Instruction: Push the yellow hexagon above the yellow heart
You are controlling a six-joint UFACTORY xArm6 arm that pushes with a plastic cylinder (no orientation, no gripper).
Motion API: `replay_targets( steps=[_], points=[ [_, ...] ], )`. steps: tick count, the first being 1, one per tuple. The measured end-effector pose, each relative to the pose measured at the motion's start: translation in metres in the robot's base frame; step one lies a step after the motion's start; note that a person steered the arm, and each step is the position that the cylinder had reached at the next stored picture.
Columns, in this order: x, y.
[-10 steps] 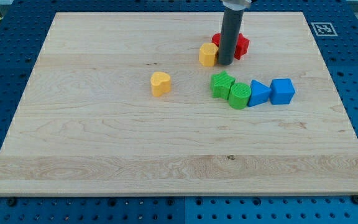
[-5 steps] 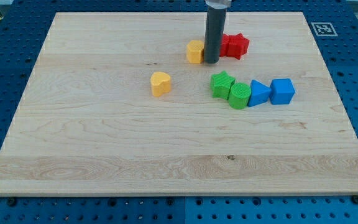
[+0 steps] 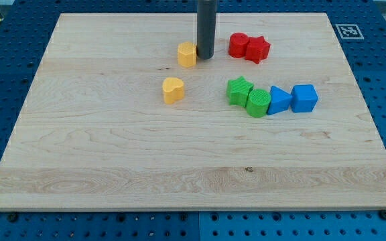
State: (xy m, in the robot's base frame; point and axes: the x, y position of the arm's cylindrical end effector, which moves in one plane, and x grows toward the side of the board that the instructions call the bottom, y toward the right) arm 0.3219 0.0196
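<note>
The arm had no gripper, only a rod. My tip [image 3: 205, 56] touched the yellow hexagon's [image 3: 187, 54] right side, just upper right of the yellow heart [image 3: 173, 90]. Overpushing risked sliding it past.

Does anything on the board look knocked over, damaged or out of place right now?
Nothing stands out. My tip sits at the right side of the yellow hexagon, which lies above the yellow heart; all blocks rest flat on the wooden board.

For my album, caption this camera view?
My tip nudges the yellow hexagon above the yellow heart.
</note>
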Motion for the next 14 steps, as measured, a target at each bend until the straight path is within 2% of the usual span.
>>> replay_targets(
  steps=[2, 3, 11, 14],
  points=[
    [-0.024, -0.013],
    [-0.023, -0.035],
    [0.025, -0.040],
    [0.042, -0.018]
  ],
)
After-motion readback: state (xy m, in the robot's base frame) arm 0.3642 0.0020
